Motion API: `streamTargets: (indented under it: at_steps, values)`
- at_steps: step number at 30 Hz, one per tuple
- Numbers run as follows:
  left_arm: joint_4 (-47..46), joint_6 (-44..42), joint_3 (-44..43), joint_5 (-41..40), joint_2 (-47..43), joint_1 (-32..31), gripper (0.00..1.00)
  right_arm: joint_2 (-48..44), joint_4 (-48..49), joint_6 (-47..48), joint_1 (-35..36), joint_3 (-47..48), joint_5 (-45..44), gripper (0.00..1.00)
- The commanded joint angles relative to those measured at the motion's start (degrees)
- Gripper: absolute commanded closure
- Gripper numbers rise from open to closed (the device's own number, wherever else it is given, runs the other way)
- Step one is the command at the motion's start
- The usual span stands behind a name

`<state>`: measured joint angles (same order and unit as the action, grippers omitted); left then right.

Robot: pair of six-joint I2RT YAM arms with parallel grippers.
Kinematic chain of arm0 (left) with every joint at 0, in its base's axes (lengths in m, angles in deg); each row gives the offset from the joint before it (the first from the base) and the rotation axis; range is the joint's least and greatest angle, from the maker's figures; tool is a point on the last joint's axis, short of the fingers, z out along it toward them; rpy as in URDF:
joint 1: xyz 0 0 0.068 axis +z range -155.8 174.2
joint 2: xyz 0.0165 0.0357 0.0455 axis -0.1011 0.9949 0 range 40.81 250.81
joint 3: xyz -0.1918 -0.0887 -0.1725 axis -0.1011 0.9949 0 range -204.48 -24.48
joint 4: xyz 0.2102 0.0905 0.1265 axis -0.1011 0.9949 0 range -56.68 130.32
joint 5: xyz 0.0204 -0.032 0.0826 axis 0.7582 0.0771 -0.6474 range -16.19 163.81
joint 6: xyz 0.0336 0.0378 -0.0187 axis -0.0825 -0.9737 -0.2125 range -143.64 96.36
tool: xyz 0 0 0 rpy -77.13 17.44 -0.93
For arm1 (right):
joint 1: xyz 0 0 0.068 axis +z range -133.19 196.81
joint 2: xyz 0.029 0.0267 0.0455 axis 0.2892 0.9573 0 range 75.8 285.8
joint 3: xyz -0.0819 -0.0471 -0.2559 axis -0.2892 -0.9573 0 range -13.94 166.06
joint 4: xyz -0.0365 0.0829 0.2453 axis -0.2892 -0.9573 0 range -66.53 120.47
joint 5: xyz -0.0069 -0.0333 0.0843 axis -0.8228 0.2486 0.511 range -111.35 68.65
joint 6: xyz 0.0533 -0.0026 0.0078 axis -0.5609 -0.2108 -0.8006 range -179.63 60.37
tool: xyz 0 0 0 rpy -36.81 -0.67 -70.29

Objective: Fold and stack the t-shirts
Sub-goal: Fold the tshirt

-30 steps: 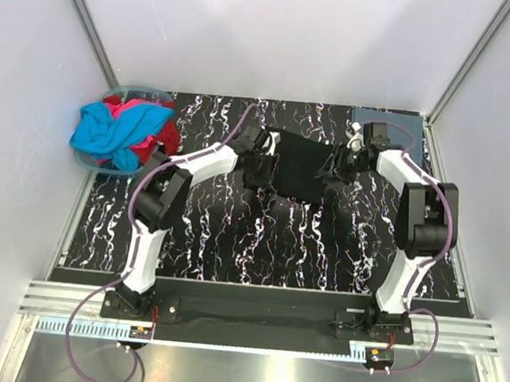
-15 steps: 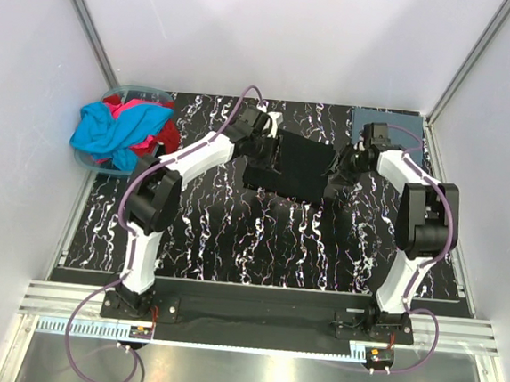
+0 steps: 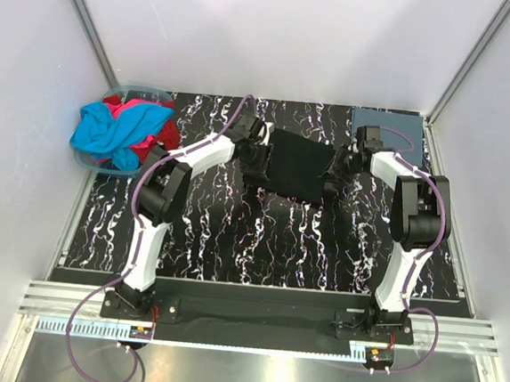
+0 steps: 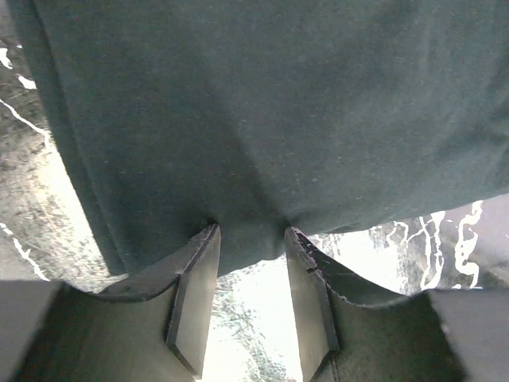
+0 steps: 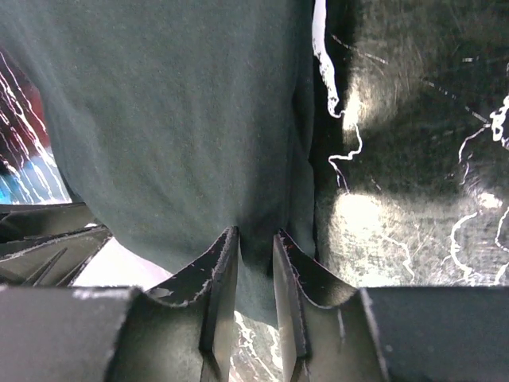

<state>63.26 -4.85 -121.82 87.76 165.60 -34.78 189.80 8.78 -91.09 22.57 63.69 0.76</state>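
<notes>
Black cloth t-shirt (image 3: 298,163), seemingly mid-fold, has left pincer (image 4: 251,232) open at nine o'clock and is clamped by right pincer (image 5: 254,232) at three; crumpled cyan and red shirts (image 3: 117,130) lie unfolded at ten o'clock.

black t-shirt (image 5: 175,111), edge pinched in right gripper (image 5: 255,237)

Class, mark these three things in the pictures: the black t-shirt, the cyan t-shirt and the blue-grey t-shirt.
black t-shirt (image 3: 298,163), top view, middle of the cloth.
cyan t-shirt (image 3: 108,129), top view, bunched middle.
blue-grey t-shirt (image 3: 406,123), top view, uncovered right part.
</notes>
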Motion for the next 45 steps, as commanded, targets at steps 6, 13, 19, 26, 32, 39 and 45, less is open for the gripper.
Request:
streamTargets:
  at_steps: [6,13,19,26,32,39,45]
  values:
    - [-0.5,-1.9,-0.8,1.6,-3.6,1.1,0.54,-3.5,2.8,4.5,-1.4,0.6,2.7,0.55]
    - [0.1,-1.6,-6.0,3.1,-1.1,3.2,0.53,-2.6,-1.2,4.0,-3.3,7.4,5.7,0.63]
    - [0.1,-1.4,-10.8,4.3,2.3,3.5,0.53,6.7,-1.3,5.8,-3.5,15.0,5.6,0.71]
    - [0.7,-1.3,-11.2,2.6,8.3,5.8,0.53,17.5,-1.0,9.0,-4.0,26.9,4.7,0.71]
    - [5.2,-2.3,-15.2,2.7,10.3,7.0,0.53,18.6,-1.2,9.6,-4.4,32.7,7.9,0.63]
    - [9.0,-3.8,-16.6,3.8,-7.0,7.0,0.53,9.5,-1.5,12.8,-4.8,26.8,8.4,0.27]
    - [8.0,-6.9,-0.3,6.3,-24.0,6.8,0.52,9.5,-3.7,19.1,-5.1,21.6,7.9,0.19]
